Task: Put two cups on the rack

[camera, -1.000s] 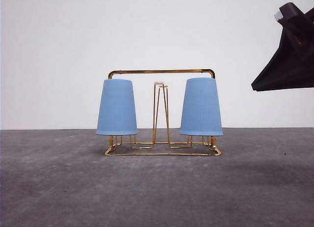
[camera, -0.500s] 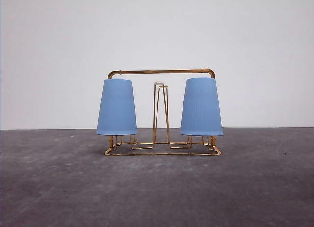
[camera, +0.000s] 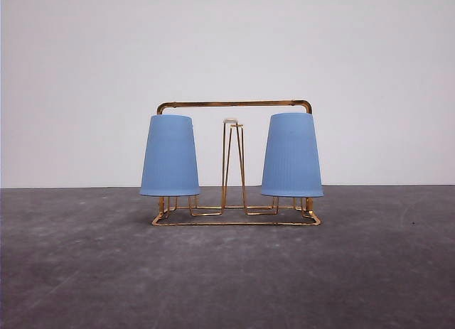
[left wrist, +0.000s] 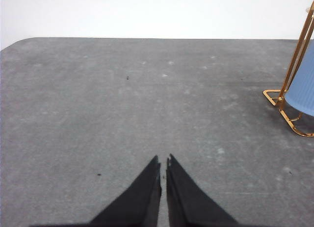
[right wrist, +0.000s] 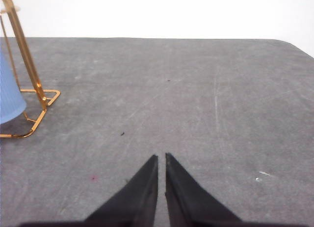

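Note:
The gold wire rack [camera: 234, 104] stands in the middle of the grey table. Two light blue ribbed cups hang upside down on it, one on the left prongs [camera: 169, 155] and one on the right prongs [camera: 291, 155]. The middle prong pair with white tips [camera: 231, 121] is bare. In the left wrist view my left gripper [left wrist: 163, 161] is shut over bare table, well apart from the rack's corner [left wrist: 287, 92] and a cup's edge [left wrist: 303, 87]. In the right wrist view my right gripper [right wrist: 161, 157] is shut too, away from the rack [right wrist: 29, 72] and cup [right wrist: 9, 97].
The grey tabletop [camera: 227, 272] runs to a white wall behind the rack. Its far corners are rounded [left wrist: 19, 43]. A few small dark specks [right wrist: 121, 134] dot the surface.
The right arm, seen at the upper right of the front view one second ago, has withdrawn out of that view. The rack and both cups have stayed put.

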`<action>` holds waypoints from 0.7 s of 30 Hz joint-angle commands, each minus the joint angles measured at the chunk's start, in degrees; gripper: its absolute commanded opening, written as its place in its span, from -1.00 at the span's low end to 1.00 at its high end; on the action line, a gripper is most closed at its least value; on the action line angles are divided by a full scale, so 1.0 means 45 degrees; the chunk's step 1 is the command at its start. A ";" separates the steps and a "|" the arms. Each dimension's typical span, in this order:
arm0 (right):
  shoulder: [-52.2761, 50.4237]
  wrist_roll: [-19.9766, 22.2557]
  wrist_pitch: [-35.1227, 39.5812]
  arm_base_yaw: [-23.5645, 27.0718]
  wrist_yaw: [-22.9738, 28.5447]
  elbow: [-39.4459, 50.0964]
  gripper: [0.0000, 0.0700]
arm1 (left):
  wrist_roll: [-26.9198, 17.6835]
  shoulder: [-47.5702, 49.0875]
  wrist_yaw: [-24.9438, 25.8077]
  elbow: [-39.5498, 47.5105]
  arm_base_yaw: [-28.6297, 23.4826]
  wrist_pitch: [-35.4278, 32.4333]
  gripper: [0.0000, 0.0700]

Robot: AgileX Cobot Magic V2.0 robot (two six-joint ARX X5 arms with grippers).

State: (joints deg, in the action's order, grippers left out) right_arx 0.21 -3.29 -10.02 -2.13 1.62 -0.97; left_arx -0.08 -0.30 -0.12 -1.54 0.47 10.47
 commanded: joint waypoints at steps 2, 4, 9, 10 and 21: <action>0.0000 -0.0170 0.0080 -0.0005 -0.0055 0.0063 -0.93 | -0.0117 0.0015 -0.0022 0.0180 -0.0019 0.0051 -1.00; 0.0000 -0.0170 0.0192 -0.0005 -0.0034 0.0063 -0.93 | -0.0117 0.0015 -0.0024 0.0180 -0.0019 0.0053 -1.00; 0.0000 -0.0170 0.0223 0.0005 -0.0023 0.0058 -0.93 | -0.0117 0.0015 -0.0019 0.0182 -0.0019 0.0051 -1.00; 0.0000 -0.0170 0.0223 0.0005 -0.0023 0.0058 -0.93 | -0.0117 0.0015 -0.0019 0.0180 -0.0019 0.0051 -1.00; 0.0000 -0.0170 0.0223 0.0005 -0.0023 0.0058 -0.93 | -0.0117 0.0015 -0.0019 0.0182 -0.0019 0.0051 -1.00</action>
State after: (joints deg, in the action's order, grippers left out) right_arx 0.21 -3.42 -9.65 -2.13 1.50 -0.95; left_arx -0.08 -0.30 -0.12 -1.54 0.47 10.48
